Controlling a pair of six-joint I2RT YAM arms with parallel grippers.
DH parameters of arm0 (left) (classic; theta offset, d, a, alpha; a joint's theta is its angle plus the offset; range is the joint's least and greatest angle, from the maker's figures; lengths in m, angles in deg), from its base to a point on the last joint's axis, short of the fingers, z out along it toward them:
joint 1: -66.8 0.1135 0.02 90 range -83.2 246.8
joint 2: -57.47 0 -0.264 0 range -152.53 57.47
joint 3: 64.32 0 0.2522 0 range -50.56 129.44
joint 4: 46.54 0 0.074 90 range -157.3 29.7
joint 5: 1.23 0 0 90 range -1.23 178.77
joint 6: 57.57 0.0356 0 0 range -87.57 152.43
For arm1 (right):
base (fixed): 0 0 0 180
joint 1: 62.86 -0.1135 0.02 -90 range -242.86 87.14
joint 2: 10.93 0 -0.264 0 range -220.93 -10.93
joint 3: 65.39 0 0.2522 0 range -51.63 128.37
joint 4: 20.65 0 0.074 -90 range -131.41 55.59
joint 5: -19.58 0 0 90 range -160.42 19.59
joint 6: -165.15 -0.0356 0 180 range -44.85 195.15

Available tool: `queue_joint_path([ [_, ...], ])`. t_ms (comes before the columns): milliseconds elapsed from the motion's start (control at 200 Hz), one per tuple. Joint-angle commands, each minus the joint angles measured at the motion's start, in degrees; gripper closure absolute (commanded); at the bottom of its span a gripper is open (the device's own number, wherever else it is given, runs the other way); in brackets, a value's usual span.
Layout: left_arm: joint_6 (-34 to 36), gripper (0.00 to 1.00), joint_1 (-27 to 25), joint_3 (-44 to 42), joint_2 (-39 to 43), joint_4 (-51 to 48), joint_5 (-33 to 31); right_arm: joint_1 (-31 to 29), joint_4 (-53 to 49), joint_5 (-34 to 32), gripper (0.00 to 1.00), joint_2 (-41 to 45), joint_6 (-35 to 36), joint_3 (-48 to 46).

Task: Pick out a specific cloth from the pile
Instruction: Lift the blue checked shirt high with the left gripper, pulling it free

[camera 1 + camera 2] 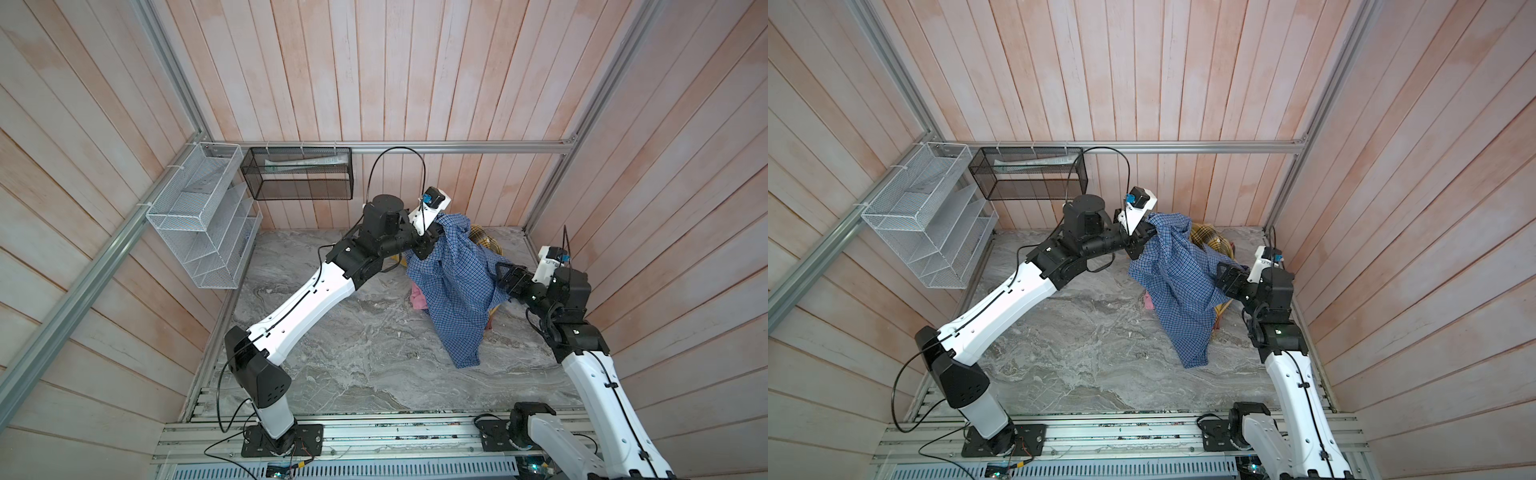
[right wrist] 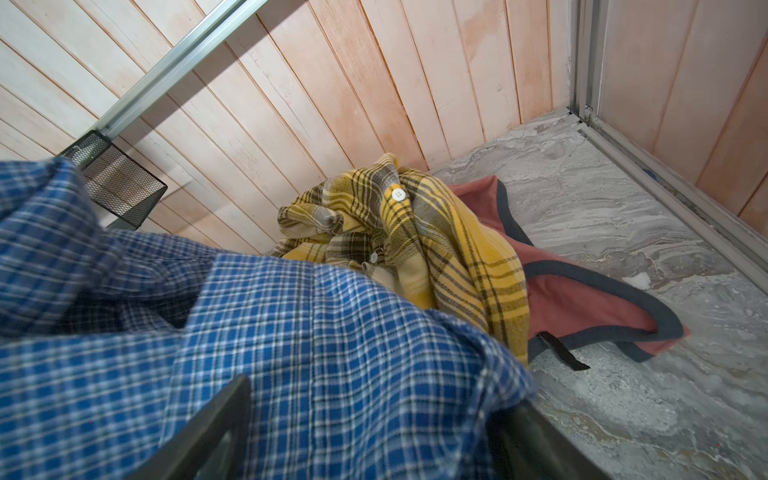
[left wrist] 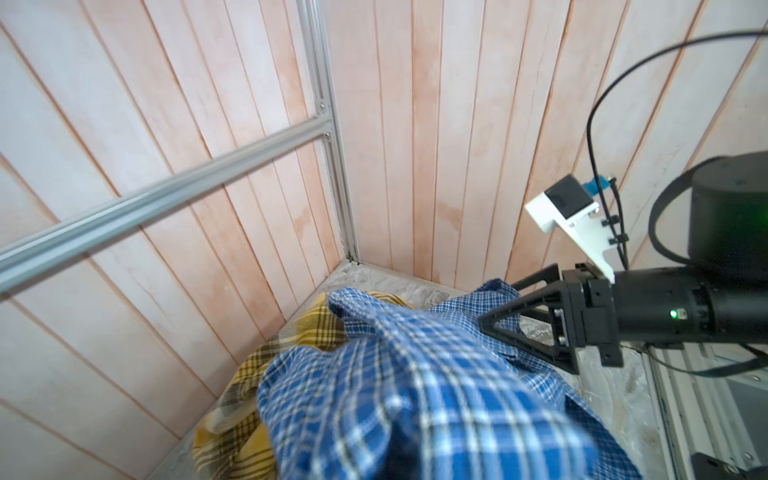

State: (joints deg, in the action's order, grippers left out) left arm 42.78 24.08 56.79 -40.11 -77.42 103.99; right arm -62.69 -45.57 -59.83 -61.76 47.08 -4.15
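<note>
Blue small-check cotton, thin and limp: the cloth [image 1: 457, 291] hangs from the left claw [image 1: 432, 239], which is clamped on a bunch of its fabric high above the grey marbled bench [image 1: 353, 353], close to the back wall [image 1: 415, 104]. Its lower hem appears to trail down onto the bench, so it is not yet clear of the surface. The right claw [image 1: 503, 275] stands at the cloth's right flank with its jaws wide apart; in the right wrist view fabric lies between them but is not pinched.

Behind and beneath the hanging cloth lies the rest of the pile [image 1: 484, 241]. It shows a yellow plaid garment [image 2: 436, 249] draped over a faded red cloth [image 2: 582, 303] with dark trim, and a pink cloth [image 1: 417, 297] peeks out at the left.

By its look the cloth is light and soft, apt to slip through a shallow pinch and to snag a sleeve on its neighbours. A doubled fold or a seam would probably give the surest second hold.

Open bench lies to the front and left, well away from the pile. The back wall and the right wall [image 1: 665, 187] stand near, and a black mesh basket [image 1: 299, 174] hangs on the back wall behind the left arm.
</note>
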Motion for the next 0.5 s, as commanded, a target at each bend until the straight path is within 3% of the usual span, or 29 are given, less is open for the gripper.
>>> queue_joint_path([
  [0, 2.3, 0.90, 0.0, 0.1, 3.3, 4.1, -5.5, 0.3, 2.3, 0.0, 0.12, 1.1, -0.4, -1.0],
  [495, 5.0, 0.90, 0.1, 2.9, 12.8, 5.8, -14.2, 0.3, 6.0, 2.5, 0.12, 0.2, -2.2, -2.7],
])
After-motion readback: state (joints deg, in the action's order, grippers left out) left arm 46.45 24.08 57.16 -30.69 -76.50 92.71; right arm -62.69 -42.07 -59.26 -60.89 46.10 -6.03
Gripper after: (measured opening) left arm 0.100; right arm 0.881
